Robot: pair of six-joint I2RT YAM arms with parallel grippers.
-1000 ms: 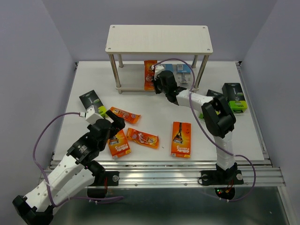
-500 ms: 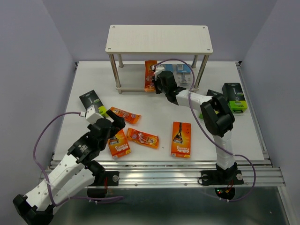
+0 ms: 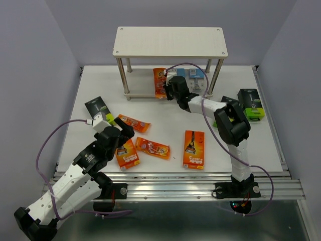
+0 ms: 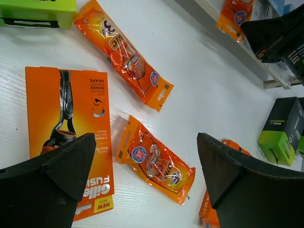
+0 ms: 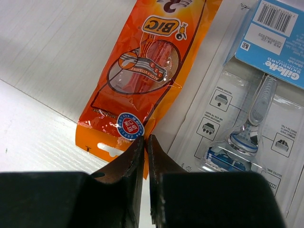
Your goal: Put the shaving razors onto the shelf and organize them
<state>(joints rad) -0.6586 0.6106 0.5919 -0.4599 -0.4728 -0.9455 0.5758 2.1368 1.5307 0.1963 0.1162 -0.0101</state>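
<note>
Forearm (image 3: 203, 104) outstretched; right tool (image 5: 145, 141) at packet (image 5: 142, 71).

Cropped: orange foil packet (image 5: 142, 71), far end, ahead of right gripper (image 5: 146, 142); blister pack (image 5: 247, 118), right side and far end, just beside it.

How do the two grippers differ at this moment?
The left gripper stands wide open above orange razor packs on the table; the right gripper is nearly shut, pinching the edge of the orange BIC packet. The left hovers near the table's front; the right reaches to the shelf's lower board. Both have black fingers.
</note>
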